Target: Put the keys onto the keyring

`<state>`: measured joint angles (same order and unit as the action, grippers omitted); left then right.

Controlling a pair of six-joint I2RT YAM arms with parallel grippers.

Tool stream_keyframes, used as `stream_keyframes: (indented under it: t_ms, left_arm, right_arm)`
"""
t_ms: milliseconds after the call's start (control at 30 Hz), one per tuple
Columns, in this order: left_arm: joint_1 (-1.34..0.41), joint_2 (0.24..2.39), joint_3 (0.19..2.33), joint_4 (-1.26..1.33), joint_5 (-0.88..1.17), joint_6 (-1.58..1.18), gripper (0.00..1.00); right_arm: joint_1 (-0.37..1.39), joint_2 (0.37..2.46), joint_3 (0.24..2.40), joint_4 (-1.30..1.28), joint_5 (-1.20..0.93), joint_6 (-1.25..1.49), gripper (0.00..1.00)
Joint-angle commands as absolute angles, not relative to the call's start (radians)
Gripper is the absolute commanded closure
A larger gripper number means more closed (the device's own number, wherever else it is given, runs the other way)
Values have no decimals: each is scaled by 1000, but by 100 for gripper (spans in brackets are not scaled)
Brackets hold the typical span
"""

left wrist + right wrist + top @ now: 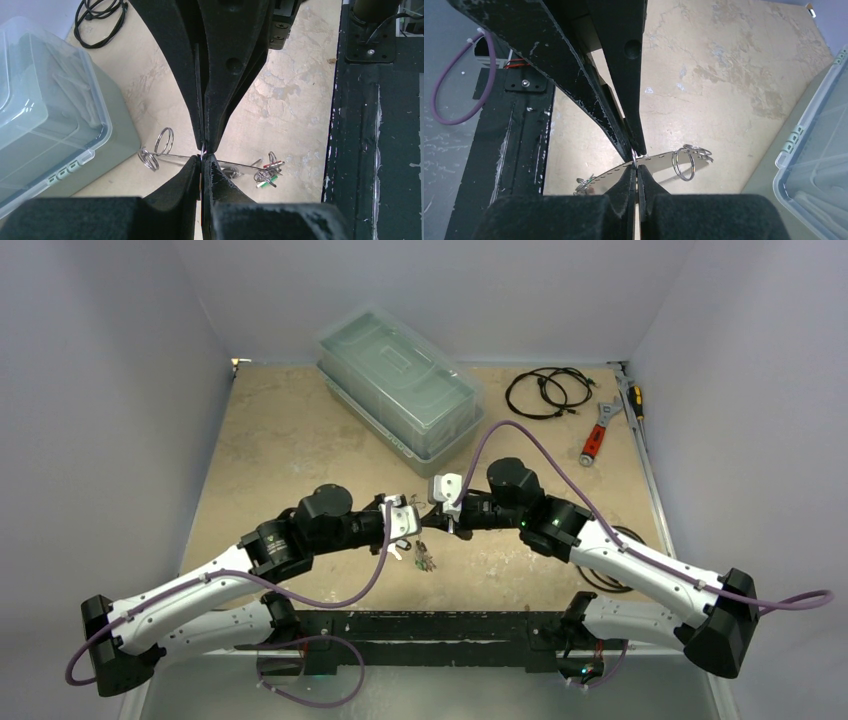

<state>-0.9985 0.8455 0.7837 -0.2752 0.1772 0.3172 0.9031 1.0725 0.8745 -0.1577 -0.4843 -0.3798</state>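
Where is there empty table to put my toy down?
Most bare: the far left, between the left wall, the box and the left arm. A smaller patch sits between box, wrench and right arm, under a purple hose. Crowded: the middle, where the left gripper and right gripper pinch the keyring, keys dangling; also the far right, with the cable.

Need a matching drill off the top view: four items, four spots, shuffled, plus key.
Things:
1 plastic box
2 black cable
3 red-handled wrench
4 keys

Places:
A nearest the arm bases
B furthest right
C far middle of the table
D just right of the box

Pairs: 1-C, 2-D, 3-B, 4-A
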Motion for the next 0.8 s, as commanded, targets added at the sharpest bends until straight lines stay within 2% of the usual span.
stream_keyframes:
  t_ms: [0,67,200,333,567,767]
  left_arm:
    - [-999,842,834,-225,198,314,100]
    - [-999,839,838,-221,200,308,100]
    - [-997,810,835,-199,213,298,63]
    - [-993,741,808,-139,224,281,48]
    - [-984,633,755,-22,248,250,43]
    - [-962,613,744,34,319,226,45]
  right_arm:
    - [907,1057,867,-105,-475,-383,100]
    - [907,1059,872,-108,-479,-375,100]
    - [907,1047,859,-78,-463,-356,100]
    - [907,996,804,11,-448,-331,100]
    - [907,861,629,302,-463,-262,100]
    - [907,791,508,584,-494,-176,100]
